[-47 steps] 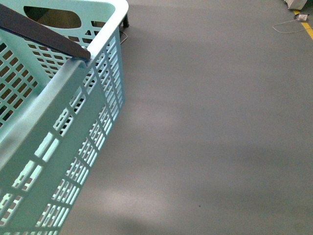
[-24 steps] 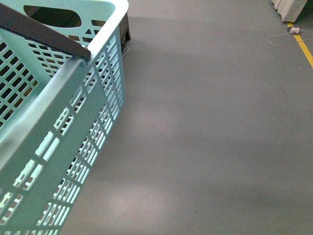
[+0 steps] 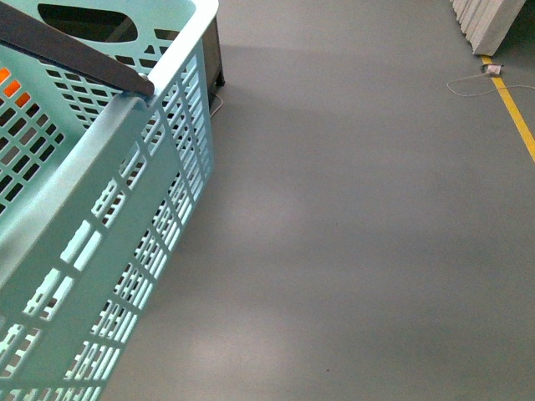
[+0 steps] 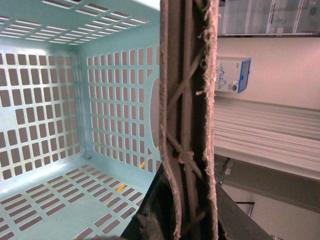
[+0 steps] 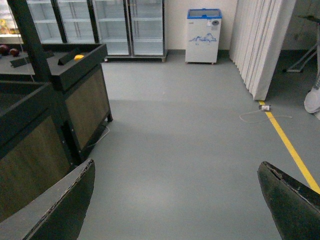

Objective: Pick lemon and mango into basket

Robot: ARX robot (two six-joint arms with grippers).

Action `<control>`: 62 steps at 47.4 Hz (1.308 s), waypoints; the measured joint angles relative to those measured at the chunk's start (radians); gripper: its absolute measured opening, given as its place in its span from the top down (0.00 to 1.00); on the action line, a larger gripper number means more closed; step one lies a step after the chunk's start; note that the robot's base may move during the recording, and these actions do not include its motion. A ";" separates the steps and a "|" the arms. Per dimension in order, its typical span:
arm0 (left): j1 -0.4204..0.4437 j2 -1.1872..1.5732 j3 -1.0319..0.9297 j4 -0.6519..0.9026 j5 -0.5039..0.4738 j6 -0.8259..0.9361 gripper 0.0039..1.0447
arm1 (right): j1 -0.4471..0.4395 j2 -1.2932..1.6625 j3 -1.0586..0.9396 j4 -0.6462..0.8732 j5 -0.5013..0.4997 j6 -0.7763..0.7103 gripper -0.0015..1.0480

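The mint-green basket (image 3: 125,192) fills the left of the front view, my left gripper's dark finger crossing the rim. In the left wrist view my left gripper (image 4: 187,220) is shut on the rim (image 4: 187,100), with the basket's slotted inside (image 4: 60,100) holding nothing. An orange patch (image 3: 5,77) shows through the basket's slots; which fruit it is I cannot tell. My right gripper (image 5: 175,200) is open above bare floor. A small yellow fruit (image 5: 78,57) lies far off on a dark stand, too small to name as the lemon. The mango is out of view.
A dark wood-panelled display stand (image 5: 75,100) stands beside the basket. Glass-door fridges (image 5: 125,25) and a small chest freezer (image 5: 203,35) line the far wall. A white folding partition (image 5: 260,45), a yellow floor line (image 5: 290,145) and a loose cable (image 5: 257,115) lie to the right on grey floor.
The floor scene in the front view has slid: the cable and yellow line moved left and down, and more of the white partition came into view. The orange patch now shows through the basket's slots.
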 joint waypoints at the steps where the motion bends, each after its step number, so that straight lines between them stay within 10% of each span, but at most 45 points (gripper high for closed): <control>1: 0.000 0.000 0.000 0.000 0.000 0.000 0.94 | 0.000 0.000 0.000 0.000 0.000 -0.001 0.08; 62: 0.000 -0.005 -0.002 0.000 0.003 -0.002 0.94 | 0.000 0.000 0.000 0.000 0.000 0.000 0.08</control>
